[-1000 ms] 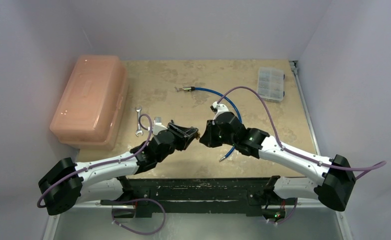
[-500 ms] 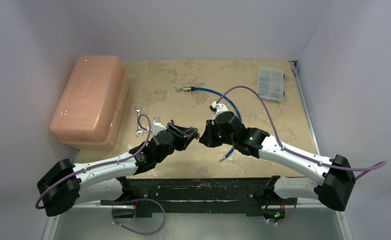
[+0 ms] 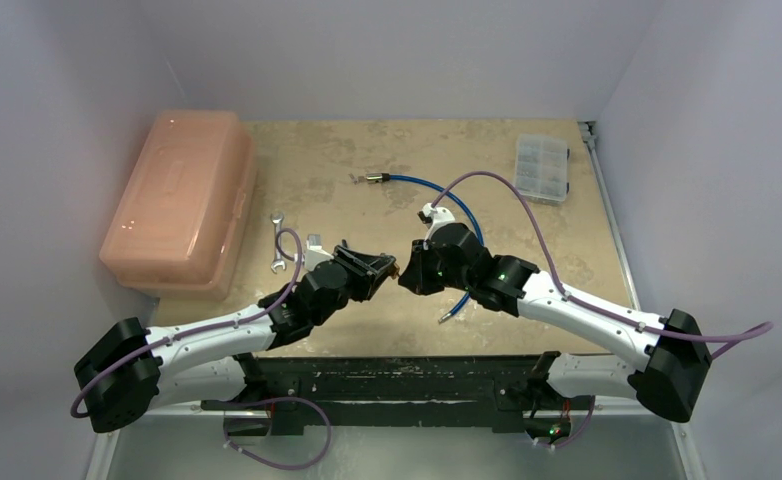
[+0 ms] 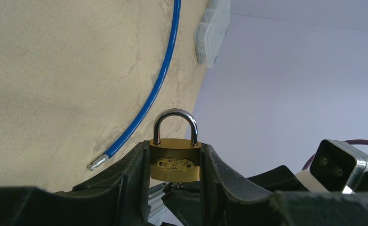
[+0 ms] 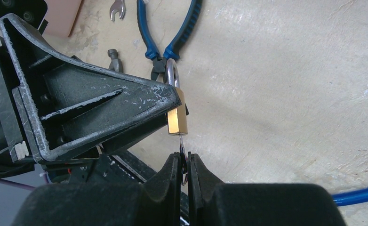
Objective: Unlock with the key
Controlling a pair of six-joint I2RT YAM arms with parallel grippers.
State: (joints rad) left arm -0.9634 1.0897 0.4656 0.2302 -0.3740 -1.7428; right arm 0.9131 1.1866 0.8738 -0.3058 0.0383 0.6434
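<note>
**Top external.** L end effector (image 3: pixel 381 267) and R end effector (image 3: pixel 408 272) meet tip to tip above the bench (image 3: pixel 367 150), near its front-centre. Lock and key are too small to make out here. Pink box (image 3: pixel 182 200) and wrench (image 3: pixel 276 256) lie to the L. The blue cable (image 3: pixel 437 188) runs under the R arm, and the clear organiser (image 3: pixel 542 167) sits far R. Walls and bench edges are well apart from both tips.

**L wrist.** L end effector is clamped on the brass padlock (image 4: pixel 174 163) by its body sides, held upright and off the bench. The shackle (image 4: pixel 175 123) is seated at both legs, so not yet unlocked.

**R wrist.** R end effector is pinched on the key (image 5: pixel 181 144) by its bow. The blade tip is at the padlock's underside, apparently in the keyway; depth can't be told. Judged approx. mid-task: grasp and alignment done; full insertion, turn and shackle release left. Pliers (image 5: pixel 170 33) lie on the bench beyond the lock, apart from it. There is open air around the R tips for a wrist roll, and the L finger (image 5: pixel 102 110) is the nearest obstruction.
</note>
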